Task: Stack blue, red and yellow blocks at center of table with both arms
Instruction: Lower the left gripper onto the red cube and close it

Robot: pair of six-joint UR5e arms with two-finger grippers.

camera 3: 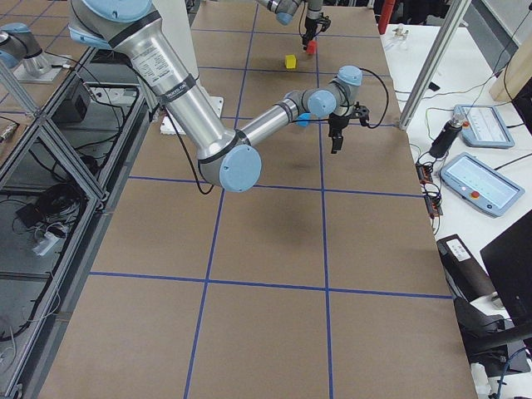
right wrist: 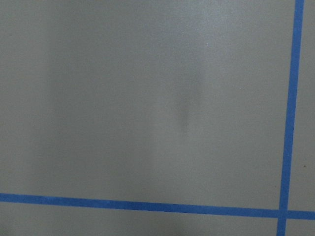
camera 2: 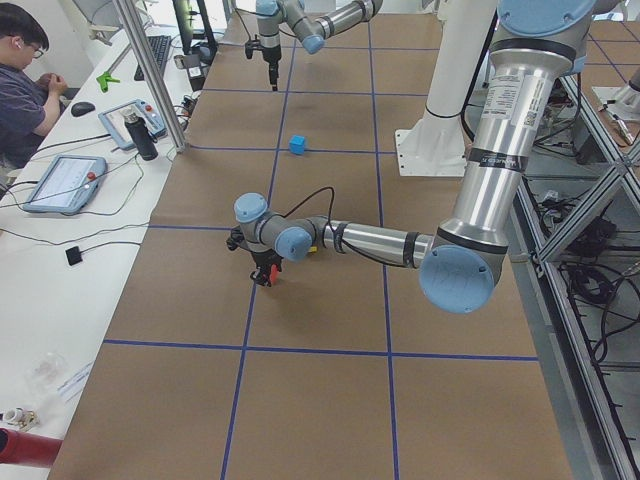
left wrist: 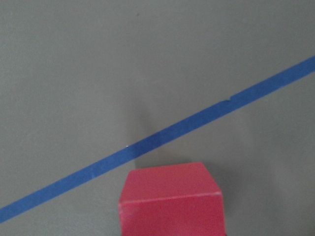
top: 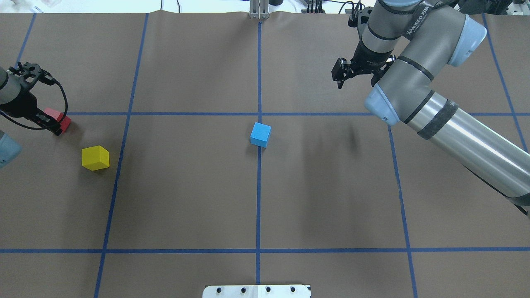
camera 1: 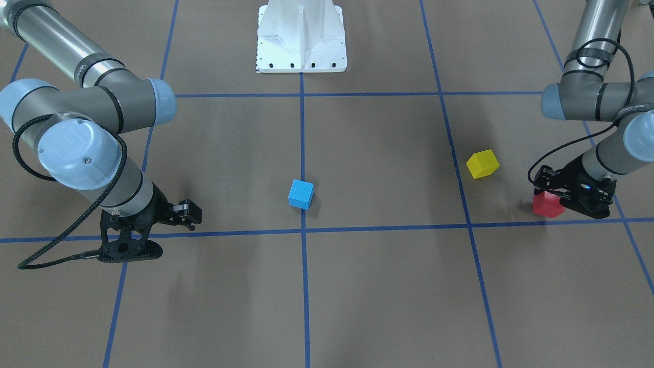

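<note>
The blue block (top: 260, 135) sits on the table's centre line; it also shows in the front view (camera 1: 300, 194). The yellow block (top: 95, 157) lies at the table's left. The red block (top: 65, 121) is just beyond it, next to a blue tape line, at or near table level. My left gripper (top: 55, 123) is shut on the red block, which fills the bottom of the left wrist view (left wrist: 170, 199). My right gripper (top: 339, 78) hangs open and empty above the table, beyond and right of the blue block.
Blue tape lines (top: 259, 186) divide the brown table into squares. The robot's white base plate (camera 1: 301, 38) stands at the near edge. An operator (camera 2: 25, 85) sits at a side desk with tablets, beyond the table's far edge.
</note>
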